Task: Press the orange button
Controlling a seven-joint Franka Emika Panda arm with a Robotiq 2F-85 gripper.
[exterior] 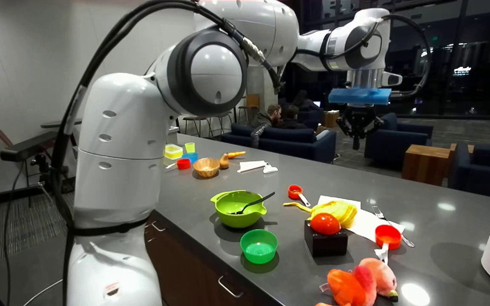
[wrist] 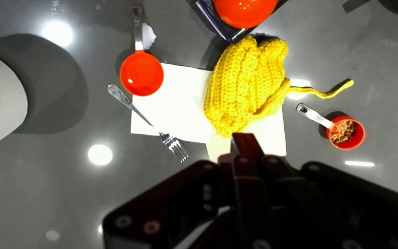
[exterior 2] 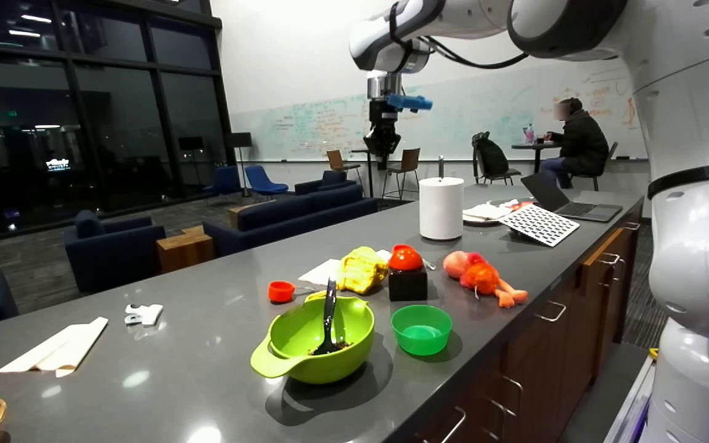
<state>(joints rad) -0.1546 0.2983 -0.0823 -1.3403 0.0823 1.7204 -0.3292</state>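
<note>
Half the button (wrist: 245,13), perhaps; wrist view

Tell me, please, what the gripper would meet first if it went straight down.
Probably the yellow knitted item or the white paper beneath, not the orange button; exact depth is unclear.

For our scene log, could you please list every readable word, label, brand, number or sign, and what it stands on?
Nothing can be read with certainty.
Whiteboard handwriting: too small to read.
Lit white sign: too blurred.
Measuring-cup handle: marks too small.
Arm sticker: too blurred.
Green glow: too small to tell.
</note>
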